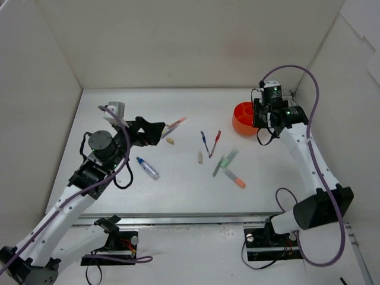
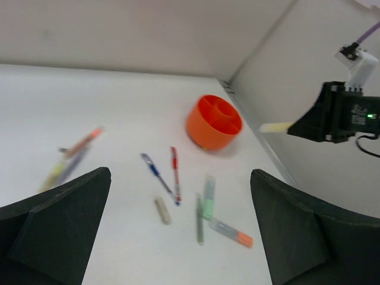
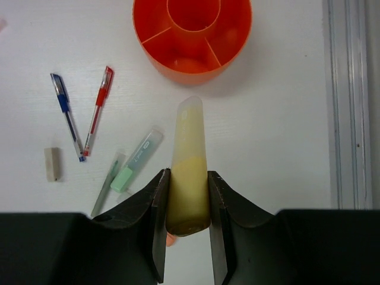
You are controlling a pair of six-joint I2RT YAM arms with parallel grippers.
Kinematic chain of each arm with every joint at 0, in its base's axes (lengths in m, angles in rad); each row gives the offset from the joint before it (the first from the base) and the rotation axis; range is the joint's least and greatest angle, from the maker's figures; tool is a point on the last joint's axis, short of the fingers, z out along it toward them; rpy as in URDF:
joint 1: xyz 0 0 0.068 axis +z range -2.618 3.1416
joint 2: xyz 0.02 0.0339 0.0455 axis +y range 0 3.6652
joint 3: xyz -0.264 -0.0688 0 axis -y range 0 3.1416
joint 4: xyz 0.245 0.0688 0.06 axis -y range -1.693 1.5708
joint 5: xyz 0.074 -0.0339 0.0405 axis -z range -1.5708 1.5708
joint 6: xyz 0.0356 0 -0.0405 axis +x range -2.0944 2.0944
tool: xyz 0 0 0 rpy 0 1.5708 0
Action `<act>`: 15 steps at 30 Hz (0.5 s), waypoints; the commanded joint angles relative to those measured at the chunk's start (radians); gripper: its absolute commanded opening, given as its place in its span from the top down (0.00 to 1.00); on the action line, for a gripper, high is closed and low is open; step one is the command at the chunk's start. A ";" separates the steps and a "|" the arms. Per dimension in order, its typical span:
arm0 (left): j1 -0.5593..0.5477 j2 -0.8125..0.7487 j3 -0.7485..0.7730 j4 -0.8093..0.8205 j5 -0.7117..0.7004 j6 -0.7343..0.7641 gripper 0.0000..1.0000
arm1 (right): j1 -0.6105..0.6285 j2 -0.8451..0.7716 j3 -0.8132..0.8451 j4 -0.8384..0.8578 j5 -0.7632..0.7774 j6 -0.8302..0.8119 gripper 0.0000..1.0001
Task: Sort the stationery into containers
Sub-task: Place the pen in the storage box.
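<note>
The orange pot (image 1: 243, 119) with inner dividers stands at the back right, also in the right wrist view (image 3: 191, 62) and the left wrist view (image 2: 212, 126). My right gripper (image 1: 262, 119) (image 3: 188, 177) is shut on a yellow highlighter (image 3: 190, 160) and holds it just short of the pot. My left gripper (image 1: 161, 129) (image 2: 181, 193) is wide open and empty. Blurred orange-tipped pens (image 1: 174, 124) lie just beyond it. On the table lie a blue pen (image 1: 204, 142), red pen (image 1: 215, 143), green highlighter (image 1: 228, 158), orange highlighter (image 1: 235, 179), two beige stubs (image 1: 170, 141) and a blue-capped tube (image 1: 147, 168).
White walls enclose the table (image 1: 178, 190) on the left, back and right. The right wall runs close behind the pot. A thin green pen (image 1: 218, 167) lies against the green highlighter. The second beige stub (image 1: 200, 157) lies mid-table.
</note>
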 commanded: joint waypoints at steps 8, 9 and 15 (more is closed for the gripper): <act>0.014 -0.049 -0.045 -0.195 -0.266 0.139 0.01 | -0.106 0.373 0.417 -0.312 -0.343 -0.336 1.00; 0.014 -0.057 -0.051 -0.202 -0.267 0.141 0.01 | -0.107 0.396 0.465 -0.346 -0.325 -0.342 1.00; 0.014 -0.095 -0.075 -0.199 -0.296 0.150 0.01 | -0.118 0.499 0.564 -0.368 -0.240 -0.313 1.00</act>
